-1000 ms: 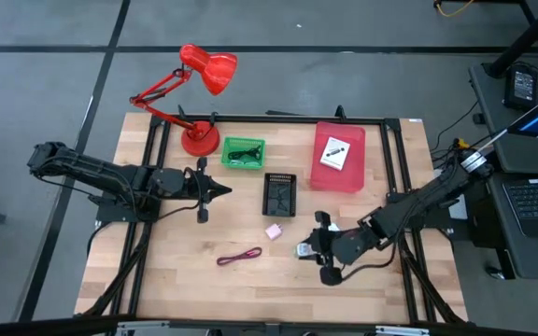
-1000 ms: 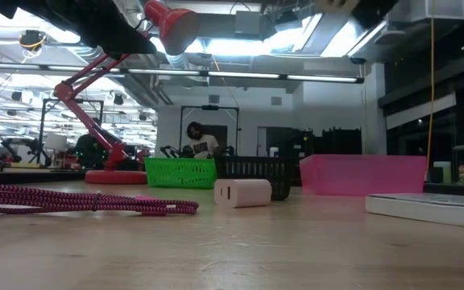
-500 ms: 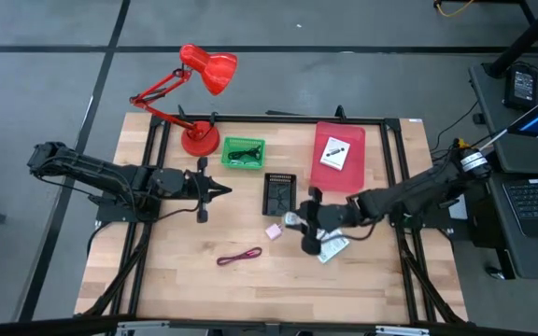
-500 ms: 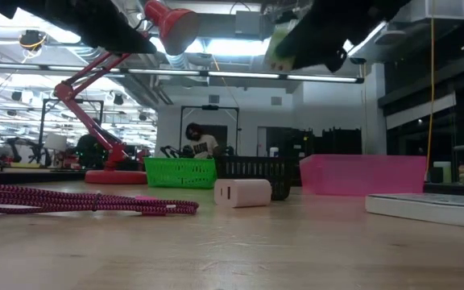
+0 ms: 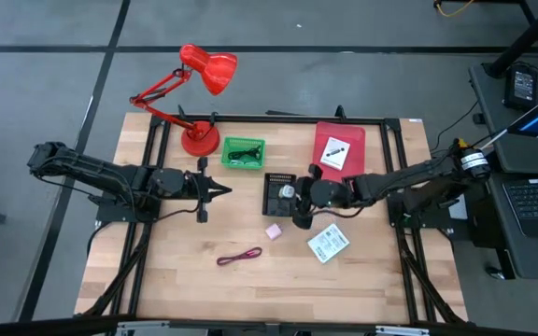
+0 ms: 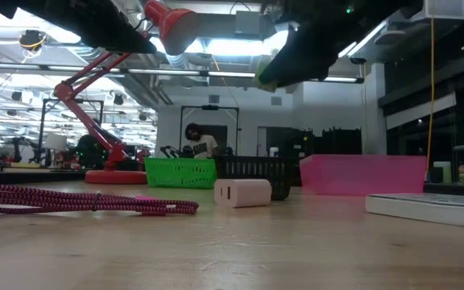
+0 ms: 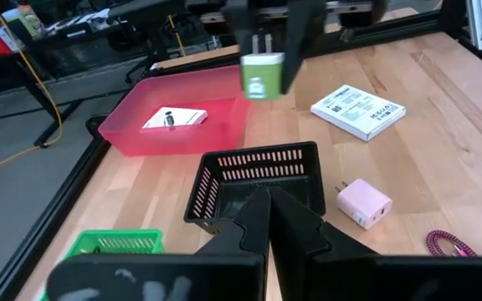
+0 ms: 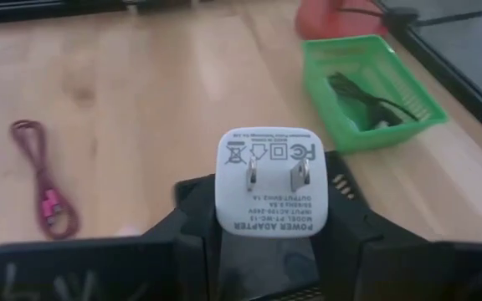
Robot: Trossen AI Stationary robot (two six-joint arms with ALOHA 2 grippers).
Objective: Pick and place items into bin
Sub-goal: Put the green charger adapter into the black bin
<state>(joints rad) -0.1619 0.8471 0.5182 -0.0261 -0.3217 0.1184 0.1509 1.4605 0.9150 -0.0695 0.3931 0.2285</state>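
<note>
Overhead first: right gripper [image 5: 292, 202] reaching in over the black bin [image 5: 279, 207] at the table's middle, clamped on the white plug cube [image 5: 286, 192], above the bin's inside. Left gripper [image 5: 222, 190] parked well to the bin's left, fingers pressed together, holding nothing. Pink cube [image 5: 273, 231] just below the black bin, printed packet [image 5: 328, 243] to its right, maroon cord [image 5: 239, 256] nearer the front edge. Green bin [image 5: 243, 152] with black cord [image 5: 242, 155] inside, beside the red lamp [image 5: 204, 75]; pink bin [image 5: 340, 177] at the far right with a second packet [image 5: 334, 152] in it.

From table height: right gripper [image 6: 296, 48] high up, white plug cube [image 6: 266, 74] at its tip, clear of the black bin [image 6: 252, 167] below. Maroon cord [image 6: 87, 201] lying at the left, pink cube [image 6: 242, 193] in front of the black bin, printed packet [image 6: 429, 208] flat at the right.

Past the left wrist: own fingers [image 7: 253, 226] closed to a point. Beyond them the black bin [image 7: 253, 159], with the white plug cube [image 7: 262, 73] pinched above its far rim. Pink cube [image 7: 365, 203] beside the bin, apart from it.

Past the right wrist: white plug cube [image 8: 269, 180] gripped between both dark fingers, prongs toward the camera; green bin [image 8: 366, 125] and maroon cord [image 8: 44, 180] beyond, on the wood.
</note>
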